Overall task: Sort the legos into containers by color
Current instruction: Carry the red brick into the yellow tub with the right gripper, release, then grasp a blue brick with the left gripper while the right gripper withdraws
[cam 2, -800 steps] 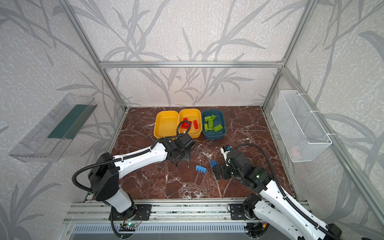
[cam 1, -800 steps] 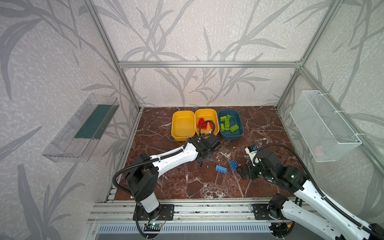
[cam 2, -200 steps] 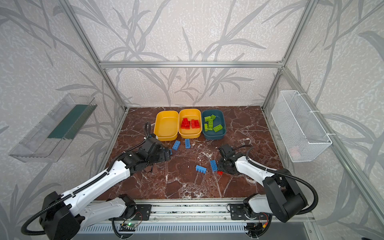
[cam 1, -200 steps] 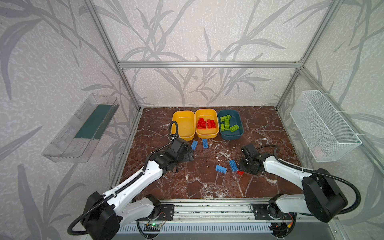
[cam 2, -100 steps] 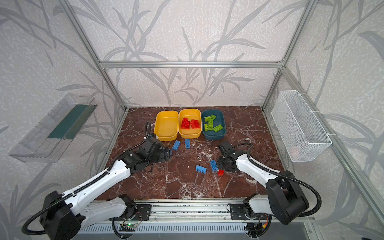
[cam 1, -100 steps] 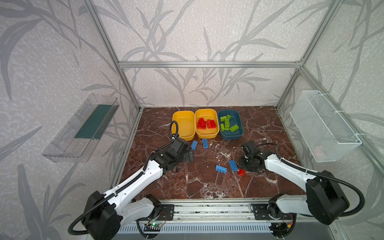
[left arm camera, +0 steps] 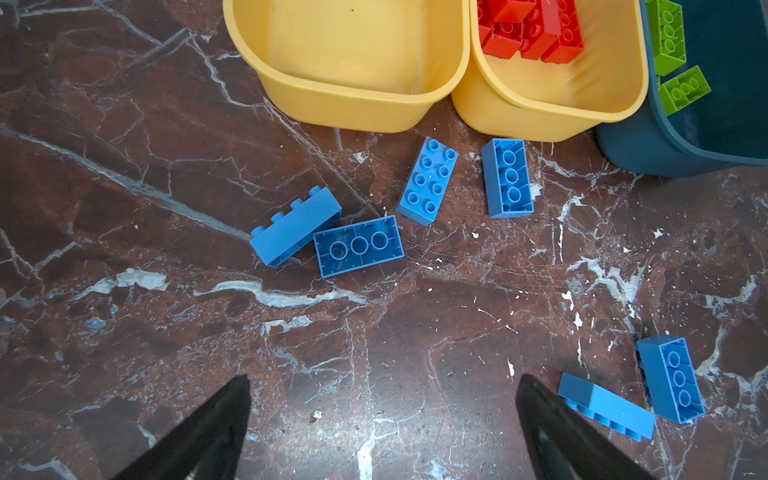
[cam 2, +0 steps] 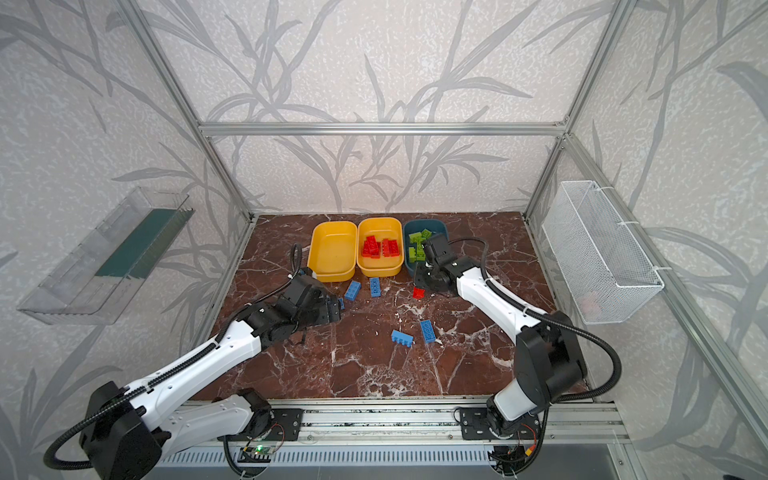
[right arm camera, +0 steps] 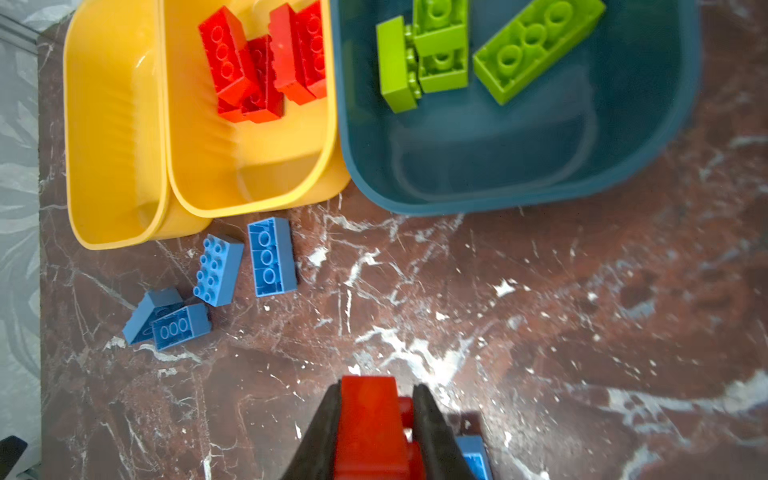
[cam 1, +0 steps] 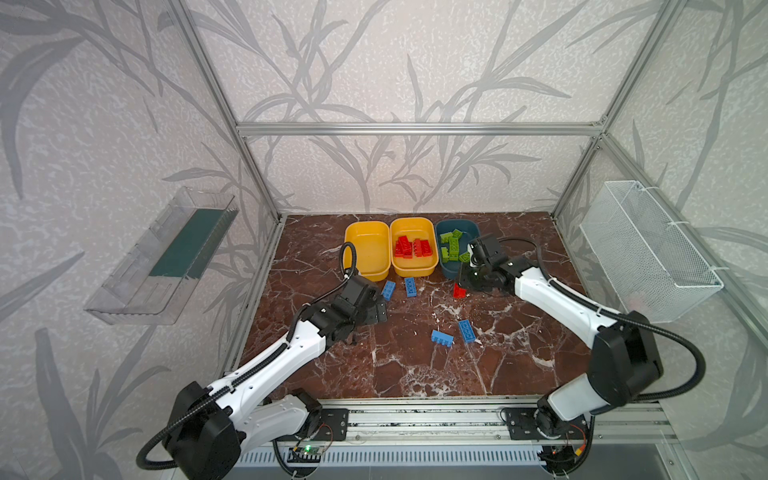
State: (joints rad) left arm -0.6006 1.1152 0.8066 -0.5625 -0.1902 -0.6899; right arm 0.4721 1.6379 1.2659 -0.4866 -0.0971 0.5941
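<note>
The left pincer (left arm camera: pixel 384 378) hung wide open over the surface (cam 1: pixel 415 374), with blue legos (left arm camera: pixel 359 245) scattered before it. Along the far edge stood an empty yellow tub (cam 1: pixel 368 249), a second yellow tub (cam 1: pixel 413 272) holding red legos (cam 1: pixel 411 248), and a teal tub (cam 1: pixel 451 271) holding green legos (cam 1: pixel 451 245). The right pincer (right arm camera: pixel 376 386) gripped a red lego (right arm camera: pixel 365 424) just before the teal tub.

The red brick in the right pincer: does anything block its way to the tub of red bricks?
Nothing visible. Bare floor separates the red brick from its yellow tub; the nearest blue brick lies aside.
</note>
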